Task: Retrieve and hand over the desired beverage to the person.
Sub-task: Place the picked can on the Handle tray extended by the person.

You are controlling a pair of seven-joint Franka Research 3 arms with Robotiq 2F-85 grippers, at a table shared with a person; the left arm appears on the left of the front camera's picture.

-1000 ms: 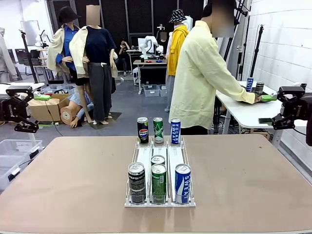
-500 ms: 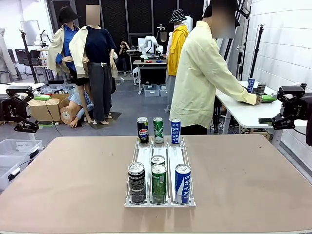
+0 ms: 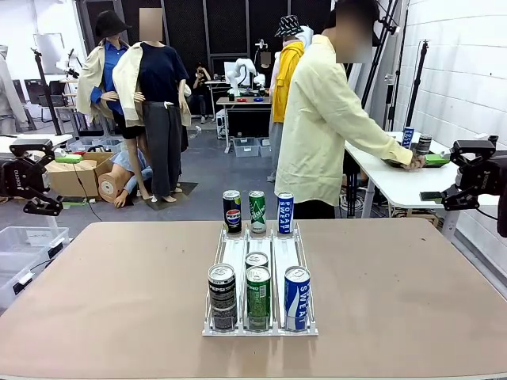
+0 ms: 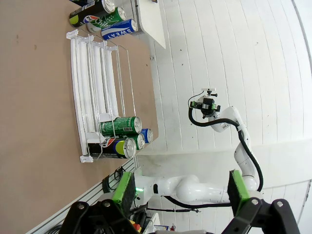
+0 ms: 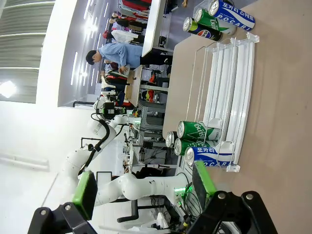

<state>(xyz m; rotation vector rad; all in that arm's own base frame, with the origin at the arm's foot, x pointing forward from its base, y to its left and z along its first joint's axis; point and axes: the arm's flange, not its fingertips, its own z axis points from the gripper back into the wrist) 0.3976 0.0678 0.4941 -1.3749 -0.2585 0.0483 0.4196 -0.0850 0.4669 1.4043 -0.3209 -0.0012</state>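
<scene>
A clear rack [image 3: 234, 255] in the middle of the table holds beverage cans: a black Pepsi [image 3: 222, 297], a green can [image 3: 258, 297] and a blue Pocari Sweat [image 3: 297, 298] at its near end, with another green can [image 3: 256, 260] behind. Three more cans [image 3: 257, 210] stand at its far end. The person [image 3: 321, 127] in a pale-yellow shirt is turned toward a side table, hands on it. My left gripper [image 3: 32, 178] [image 4: 180, 190] hangs open off the table's left. My right gripper [image 3: 474, 176] [image 5: 145, 189] hangs open off the right. Both hold nothing.
The white side table [image 3: 396, 186] at the back right carries two cans [image 3: 413, 140]. A clear plastic bin [image 3: 20, 245] stands on the floor to the left. The brown tabletop [image 3: 119, 301] has wide bare room on both sides of the rack.
The person has leaned a little back from the side table and shifted the hands on it. Both arms and all cans have stayed still.
</scene>
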